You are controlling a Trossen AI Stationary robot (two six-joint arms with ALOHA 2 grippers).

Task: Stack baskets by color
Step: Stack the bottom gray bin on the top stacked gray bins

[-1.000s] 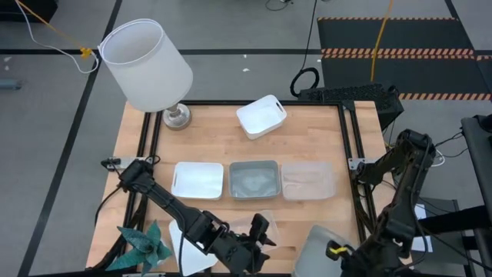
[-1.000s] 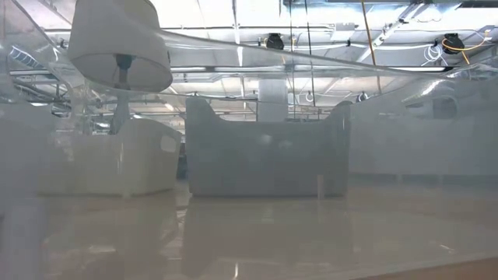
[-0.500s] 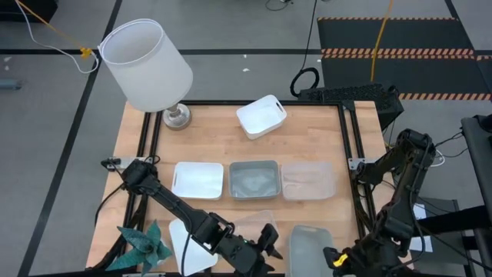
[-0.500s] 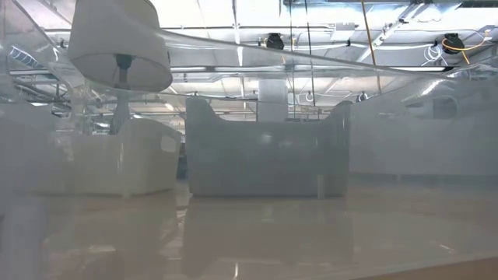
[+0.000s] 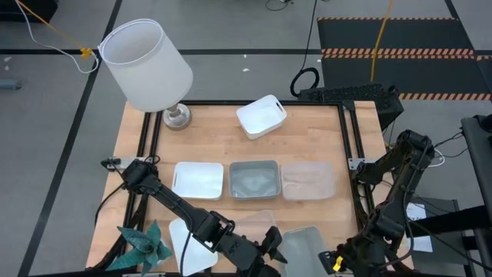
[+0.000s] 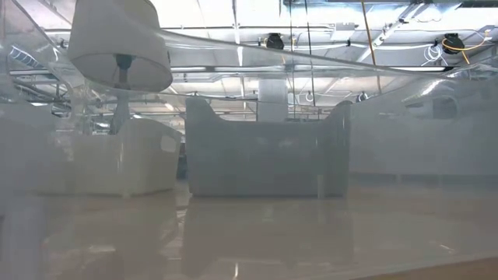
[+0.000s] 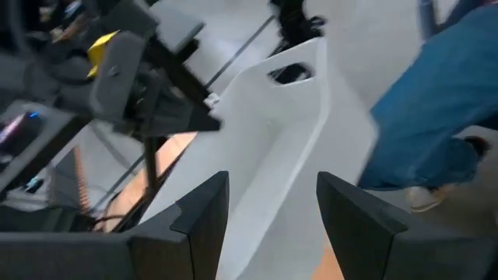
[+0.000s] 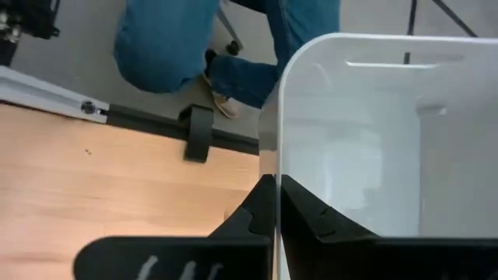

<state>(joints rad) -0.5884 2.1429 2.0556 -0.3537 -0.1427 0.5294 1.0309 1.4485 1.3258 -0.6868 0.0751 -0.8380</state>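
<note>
My right gripper (image 8: 276, 204) is shut on a translucent grey-blue basket (image 5: 304, 245) over the table's near edge. My left gripper (image 5: 270, 245) is open just left of it. Its fingers (image 7: 204, 208) stand either side of that basket's near end (image 7: 272, 179); I cannot tell whether they touch it. A clear basket (image 5: 257, 221) lies just beyond the left gripper, and a white basket (image 5: 188, 248) lies under the left arm. A white basket (image 5: 197, 180), a grey-blue one (image 5: 254, 178) and a clear one (image 5: 307, 181) rest in a row at mid-table. Another white basket (image 5: 261, 115) sits at the far side. My right gripper pinches the grey-blue basket's wall at its rim (image 8: 278, 167), one finger inside and one outside. The fingers slant down from the table's right near corner. The basket's end with the handle slot (image 8: 393, 64) points away from the fingers. It seems lifted off the table.
A lamp with a large white shade (image 5: 146, 65) stands at the far left corner. A teal plant-like thing (image 5: 142, 246) sits at the near left. A person's legs in jeans (image 8: 171, 39) are beside the near edge. A clear basket wall (image 6: 249, 233) fills the low view.
My right gripper has carried the grey-blue basket toward the table's left and rolled at the wrist. The basket, tipped before, now lies flatter and close beside my left gripper. My left gripper has turned a little.
</note>
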